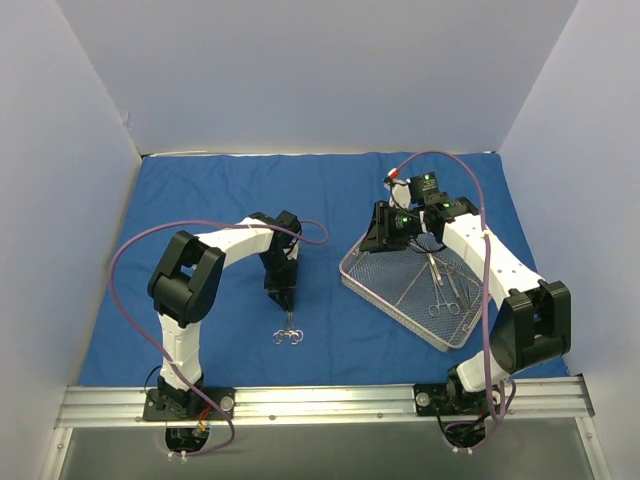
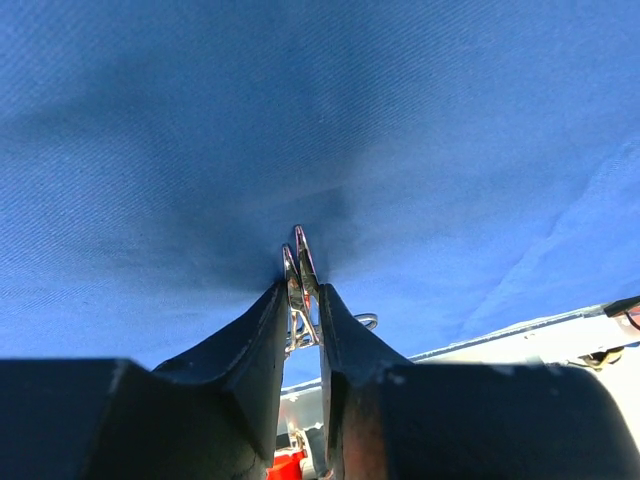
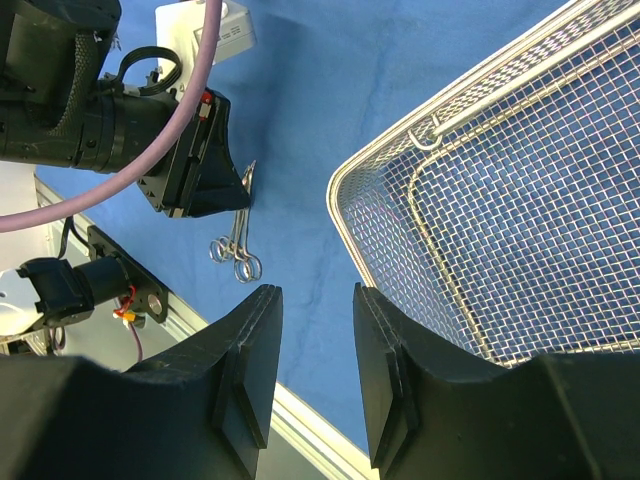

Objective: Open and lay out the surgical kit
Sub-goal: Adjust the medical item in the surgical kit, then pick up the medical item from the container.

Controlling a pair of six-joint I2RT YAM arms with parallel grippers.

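Note:
The royal-blue cloth (image 1: 200,200) lies spread open over the table. The silver wire-mesh tray (image 1: 390,308) sits on it at the right, with several steel instruments (image 1: 448,285) lying inside. My left gripper (image 1: 283,300) is shut on two pairs of forceps (image 1: 289,335), whose ring handles point toward the near edge. In the left wrist view the forceps (image 2: 298,255) sit between the jaws with their tips down at the cloth. My right gripper (image 1: 375,240) is open and empty, just above the tray's left corner (image 3: 345,215). The right wrist view also shows the forceps (image 3: 236,250).
An aluminium rail (image 1: 320,400) runs along the near table edge below the cloth. White walls close in the left, back and right. Purple cables (image 1: 140,245) loop from both arms. Bare cloth (image 3: 310,120) lies between the tray and the left gripper.

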